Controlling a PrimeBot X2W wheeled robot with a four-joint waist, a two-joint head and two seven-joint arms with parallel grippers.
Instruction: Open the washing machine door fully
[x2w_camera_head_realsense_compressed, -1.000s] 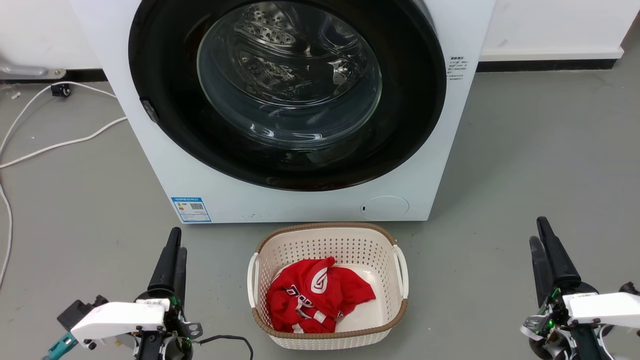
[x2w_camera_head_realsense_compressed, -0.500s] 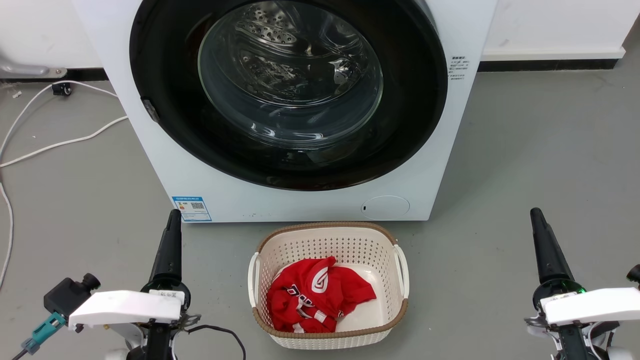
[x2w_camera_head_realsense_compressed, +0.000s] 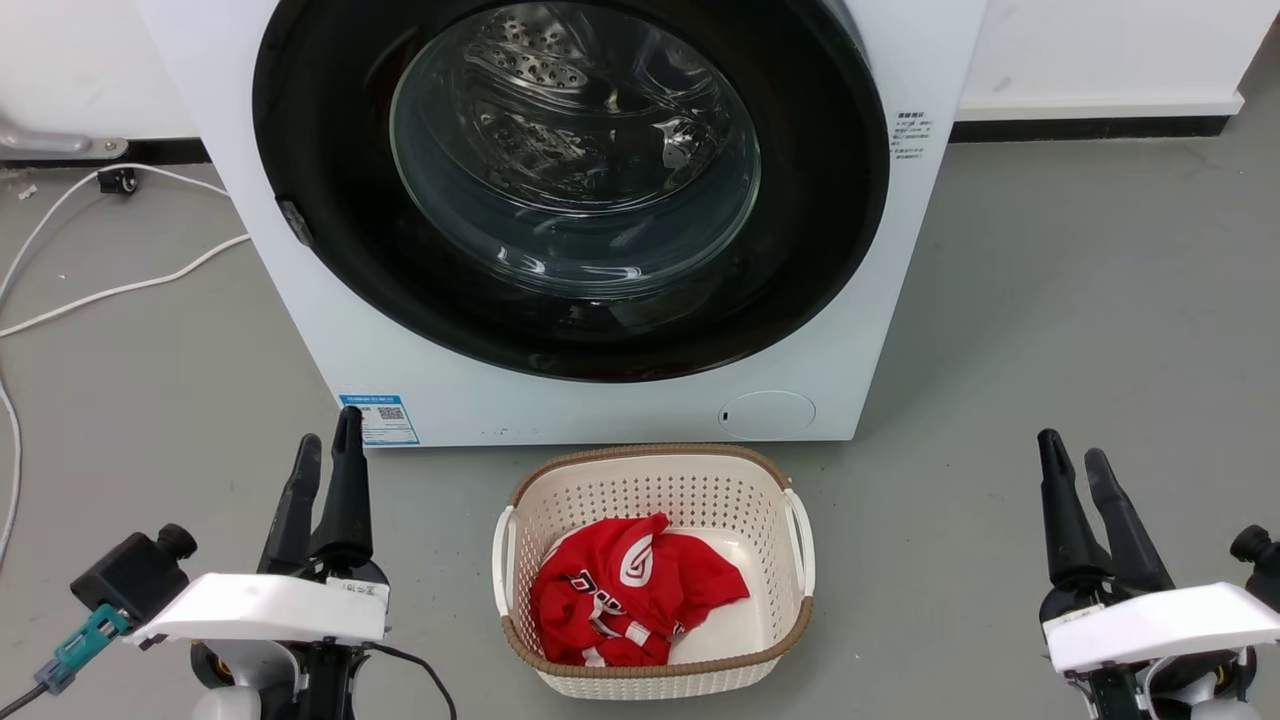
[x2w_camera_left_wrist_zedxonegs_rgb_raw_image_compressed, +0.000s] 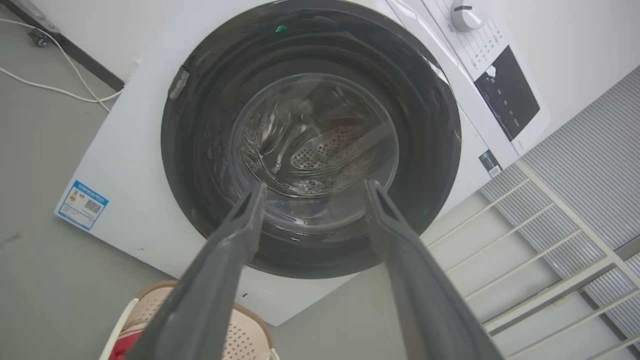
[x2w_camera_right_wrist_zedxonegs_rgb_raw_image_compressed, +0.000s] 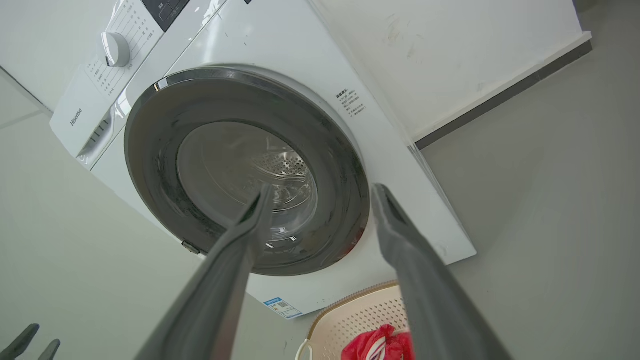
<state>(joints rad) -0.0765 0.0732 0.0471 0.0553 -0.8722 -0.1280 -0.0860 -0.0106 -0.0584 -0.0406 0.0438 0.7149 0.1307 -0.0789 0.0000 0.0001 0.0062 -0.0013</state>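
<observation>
The white washing machine stands on the floor straight ahead. Its round black washing machine door lies flat against the front, with the steel drum visible through the glass window. A small grey latch sits on the door's left rim. My left gripper is open at the lower left, fingertips near the blue label, short of the door. My right gripper is open at the lower right, over bare floor. Both wrist views look up at the door between open, empty fingers.
A cream perforated basket with a red garment sits on the floor just in front of the machine, between my arms. White cables trail over the floor at the left. A pale slatted rack shows beyond the machine in the left wrist view.
Both wrists have turned, so each gripper now shows two fingers apart instead of a single edge-on finger. The door has not moved.
</observation>
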